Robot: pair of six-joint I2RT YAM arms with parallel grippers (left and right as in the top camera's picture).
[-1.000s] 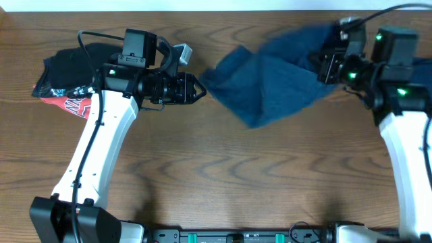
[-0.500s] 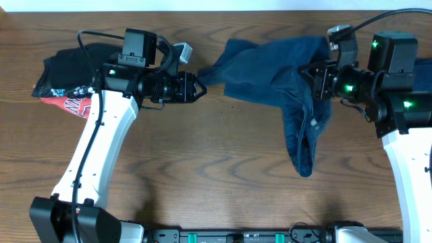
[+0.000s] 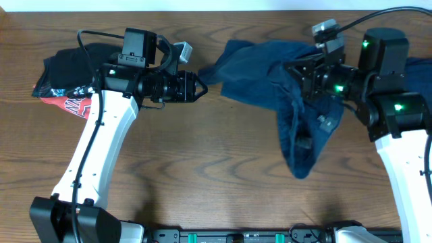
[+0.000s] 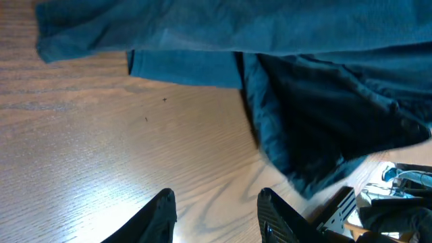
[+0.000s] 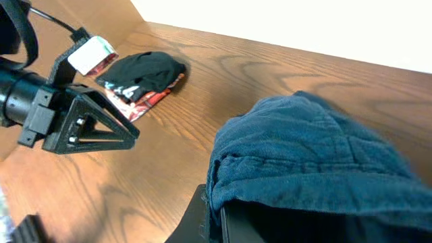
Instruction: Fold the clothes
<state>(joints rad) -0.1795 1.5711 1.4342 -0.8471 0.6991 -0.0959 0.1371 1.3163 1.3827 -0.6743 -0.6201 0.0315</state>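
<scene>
Overhead view of a wooden table with two robot arms and a blue garment lying crumpled across the far middle and right. The right gripper grasps a bunched fold at the garment's right side, the cloth heaped over its fingers in the right wrist view, while one long part trails toward the near edge. The left gripper points rightward with jaws spread and nothing between them; the garment's loose left corner lies just ahead of it and slightly farther back, so the left arm is the nearer one to that free end. A dark folded pile with red print sits at the far left
</scene>
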